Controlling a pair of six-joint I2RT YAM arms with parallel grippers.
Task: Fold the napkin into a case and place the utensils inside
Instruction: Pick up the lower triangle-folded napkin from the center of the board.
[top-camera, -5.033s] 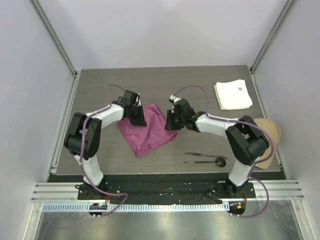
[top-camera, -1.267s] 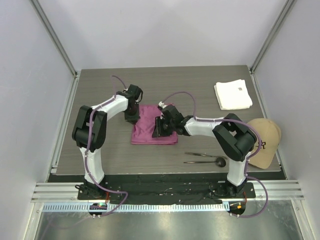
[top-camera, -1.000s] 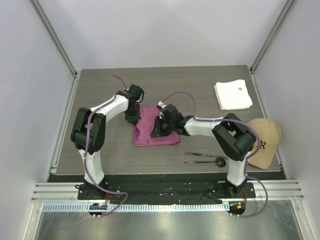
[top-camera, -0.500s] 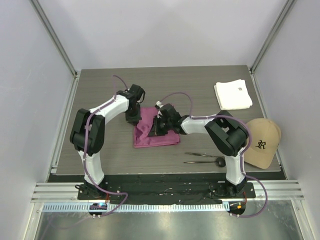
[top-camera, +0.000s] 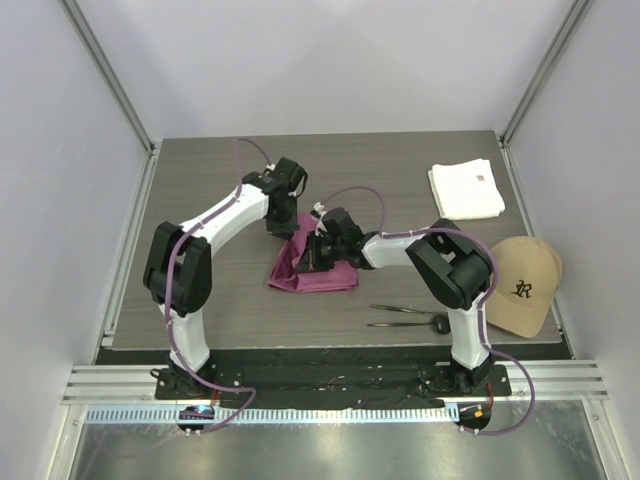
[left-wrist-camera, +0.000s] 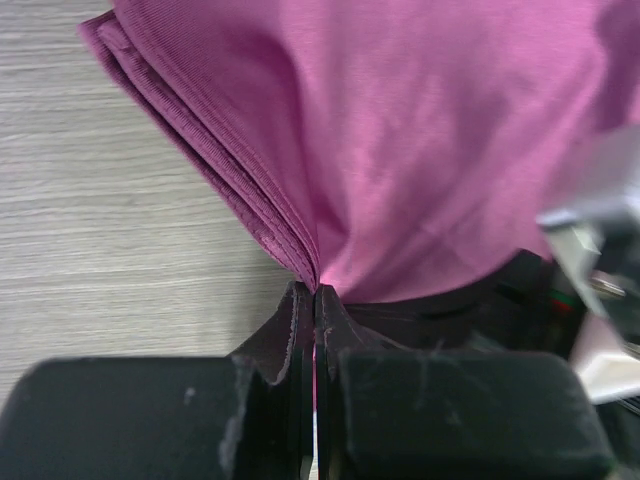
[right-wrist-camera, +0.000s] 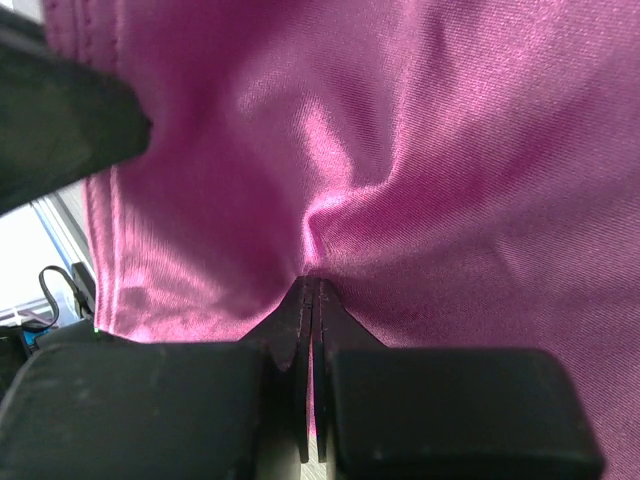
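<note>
Though overhead hides the fingertips, your wrist views show the left gripper and right gripper each pinching the napkin (layered hems leftward), which spreads ahead of them.

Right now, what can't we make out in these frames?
- Top view: where the napkin is pinched, hidden by left arm and right arm.
- Both wrist views: napkin outline cut off by frame edges.
- Top view: utensils too small; upper piece's type unclear.
</note>
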